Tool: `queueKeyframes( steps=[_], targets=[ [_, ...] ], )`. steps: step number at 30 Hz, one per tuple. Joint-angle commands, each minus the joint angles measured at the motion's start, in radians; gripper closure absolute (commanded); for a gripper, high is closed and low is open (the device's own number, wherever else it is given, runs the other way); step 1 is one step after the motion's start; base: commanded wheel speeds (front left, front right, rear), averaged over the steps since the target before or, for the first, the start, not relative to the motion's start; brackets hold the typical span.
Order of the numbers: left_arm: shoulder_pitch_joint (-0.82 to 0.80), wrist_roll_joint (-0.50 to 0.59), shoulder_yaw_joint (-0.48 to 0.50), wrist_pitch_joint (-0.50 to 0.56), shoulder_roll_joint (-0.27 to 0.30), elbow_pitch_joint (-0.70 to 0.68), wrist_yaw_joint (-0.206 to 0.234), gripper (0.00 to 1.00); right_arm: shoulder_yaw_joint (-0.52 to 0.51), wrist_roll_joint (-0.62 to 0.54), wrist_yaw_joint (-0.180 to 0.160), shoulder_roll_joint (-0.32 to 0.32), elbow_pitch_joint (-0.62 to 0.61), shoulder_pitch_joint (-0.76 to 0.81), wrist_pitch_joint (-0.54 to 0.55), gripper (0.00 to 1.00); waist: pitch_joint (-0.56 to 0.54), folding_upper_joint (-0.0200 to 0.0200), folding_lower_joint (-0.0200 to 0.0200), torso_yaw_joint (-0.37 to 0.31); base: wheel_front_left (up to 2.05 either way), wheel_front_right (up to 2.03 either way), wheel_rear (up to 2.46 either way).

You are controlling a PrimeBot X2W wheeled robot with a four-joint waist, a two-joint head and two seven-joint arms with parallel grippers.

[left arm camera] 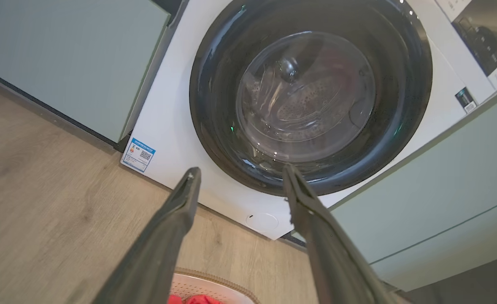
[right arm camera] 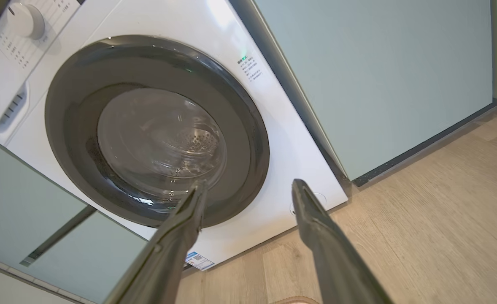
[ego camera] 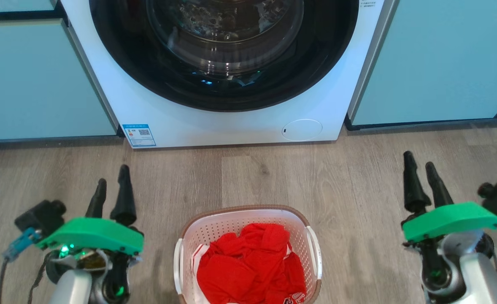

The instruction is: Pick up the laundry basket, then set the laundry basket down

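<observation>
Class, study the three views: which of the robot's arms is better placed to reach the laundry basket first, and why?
Left, probably. The left gripper stands open nearer the laundry basket than the right gripper, also open; its wrist view shows more of the basket's rim.

The laundry basket was white with small holes, its rim woven-look brown, the cloth inside red. The washer was white, its door ring black; cabinets pale teal, floor grey wood-grain. My left gripper and right gripper had black fingers, green covers.
</observation>
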Motion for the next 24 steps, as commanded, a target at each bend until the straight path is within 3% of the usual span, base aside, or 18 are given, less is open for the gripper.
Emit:
queueKeyframes(
  steps=[1,8,11,24],
  targets=[
    [-0.055,0.037,0.001,-0.013,0.026,-0.032,0.014,0.0,0.019,-0.042,0.004,-0.009,-0.031,-0.051,-0.017,0.0,-0.001,-0.0001,0.0,0.0,0.0,0.0,0.0],
    [-0.078,0.135,-0.122,-0.033,0.092,0.011,0.065,0.0,0.05,-0.144,0.004,-0.01,0.001,-0.054,-0.038,0.0,-0.007,-0.0001,0.0,0.002,0.0,0.0,0.0],
    [-0.082,0.143,-0.163,-0.042,0.107,0.047,0.064,0.0,0.061,-0.185,0.004,-0.01,0.025,-0.053,-0.047,0.0,-0.01,-0.0001,0.0,0.004,0.0,0.0,0.0],
    [-0.115,0.134,-0.204,-0.08,0.077,0.22,-0.074,0.0,0.119,-0.283,0.005,-0.011,0.105,-0.07,-0.084,0.0,-0.025,-0.0001,0.0,0.013,0.0,0.0,0.0]
  ],
)
